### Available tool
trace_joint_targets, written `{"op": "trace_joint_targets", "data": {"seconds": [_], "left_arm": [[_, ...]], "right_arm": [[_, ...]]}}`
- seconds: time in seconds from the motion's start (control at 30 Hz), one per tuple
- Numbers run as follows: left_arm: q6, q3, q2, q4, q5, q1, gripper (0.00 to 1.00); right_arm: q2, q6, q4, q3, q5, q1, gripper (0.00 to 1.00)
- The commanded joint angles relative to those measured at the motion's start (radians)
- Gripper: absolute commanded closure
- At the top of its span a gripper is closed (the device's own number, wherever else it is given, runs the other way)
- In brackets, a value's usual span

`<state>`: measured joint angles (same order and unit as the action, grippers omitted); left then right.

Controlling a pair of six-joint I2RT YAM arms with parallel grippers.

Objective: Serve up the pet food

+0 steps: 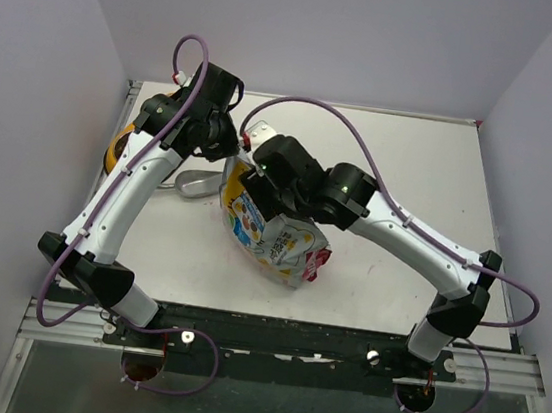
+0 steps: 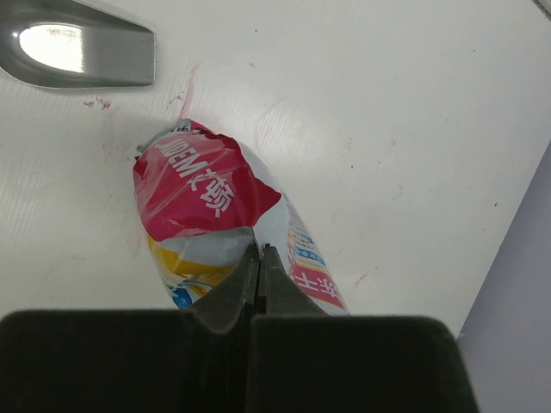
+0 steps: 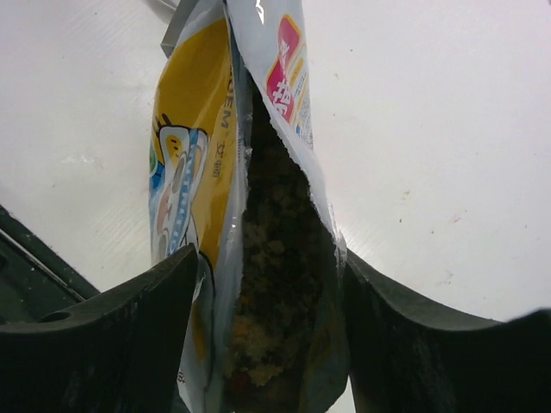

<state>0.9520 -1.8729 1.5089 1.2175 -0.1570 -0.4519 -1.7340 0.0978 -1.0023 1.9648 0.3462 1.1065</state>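
Scoop (image 1: 193, 184) and pouch (image 1: 272, 236) crowd the left; far-right tabletop (image 1: 412, 163) lies open.

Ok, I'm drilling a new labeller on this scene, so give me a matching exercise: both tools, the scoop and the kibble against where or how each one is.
1 left tool
2 right tool
3 scoop
4 kibble

A lying free on the table
B shut on the edge of the pouch
C open, one finger on each side of the pouch
D inside the open pouch

Pairs: 1-B, 2-C, 3-A, 4-D
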Motion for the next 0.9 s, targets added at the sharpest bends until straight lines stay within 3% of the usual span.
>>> {"op": "trace_joint_targets", "data": {"seconds": [0.0, 0.07, 0.27, 0.43, 0.6, 0.7, 0.83, 0.87], "left_arm": [[0.001, -0.016, -0.058, -0.058, -0.082, 0.013, 1.00], [0.001, -0.014, -0.056, -0.058, -0.087, 0.013, 1.00], [-0.004, -0.020, -0.052, -0.062, -0.085, 0.025, 1.00], [-0.013, -0.020, -0.049, -0.069, -0.079, 0.032, 1.00], [-0.042, -0.020, -0.044, -0.065, -0.082, 0.045, 1.00], [-0.058, -0.025, -0.044, -0.065, -0.073, 0.062, 1.00], [-0.065, -0.029, -0.044, -0.069, -0.061, 0.064, 1.00], [-0.065, -0.028, -0.044, -0.070, -0.056, 0.064, 1.00]], "right_arm": [[0.024, -0.066, 0.056, -0.056, 0.210, 0.076, 0.38], [0.034, -0.069, 0.065, -0.073, 0.253, 0.102, 0.49], [0.008, -0.070, 0.027, -0.069, 0.303, 0.133, 0.67], [0.010, -0.070, 0.039, -0.049, 0.315, 0.138, 0.99], [0.028, -0.032, 0.005, -0.046, 0.056, 0.127, 1.00], [0.016, 0.020, -0.051, -0.055, 0.016, 0.098, 1.00], [0.059, 0.034, -0.056, -0.125, 0.054, 0.095, 0.71], [0.082, 0.030, -0.045, -0.144, 0.057, 0.096, 0.60]]}}
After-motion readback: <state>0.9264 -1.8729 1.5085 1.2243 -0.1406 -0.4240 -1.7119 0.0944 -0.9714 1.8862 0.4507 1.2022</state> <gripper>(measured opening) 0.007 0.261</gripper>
